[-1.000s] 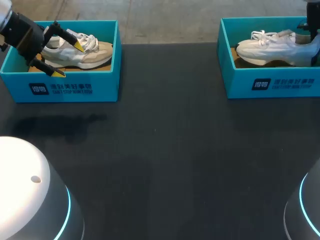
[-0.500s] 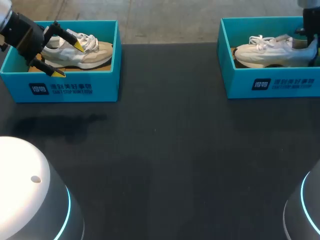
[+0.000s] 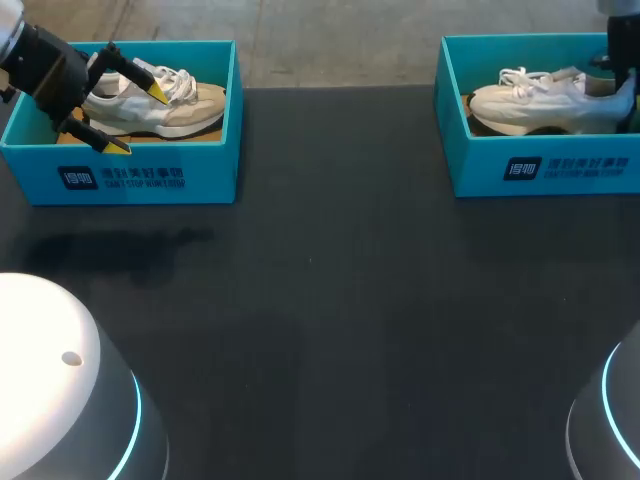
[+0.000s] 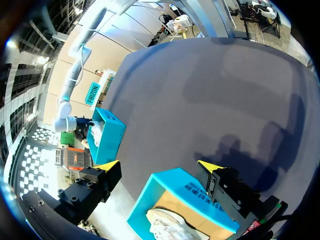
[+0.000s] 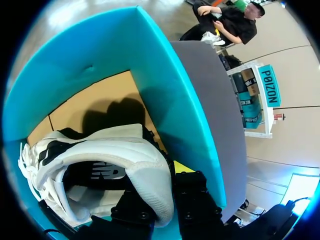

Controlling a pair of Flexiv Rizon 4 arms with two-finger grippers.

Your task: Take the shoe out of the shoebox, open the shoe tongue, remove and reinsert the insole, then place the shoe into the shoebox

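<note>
Dark table [image 3: 340, 300] carried two teal, open-topped shoeboxes, well apart. Left shoebox [image 3: 150, 178] sat flat near far left corner; right shoebox [image 3: 560, 165] sat flat near far right corner, its outer side cut off by head view's edge.

My left arm [image 3: 38, 66] comes in at the upper left of the head view, and the left gripper [image 3: 138, 118] is spread wide, its yellow tips well apart. My right arm [image 3: 625, 40] hangs at the upper right corner. The right gripper [image 5: 162, 187] is clamped on the heel of the shoe [image 5: 112, 145].
</note>
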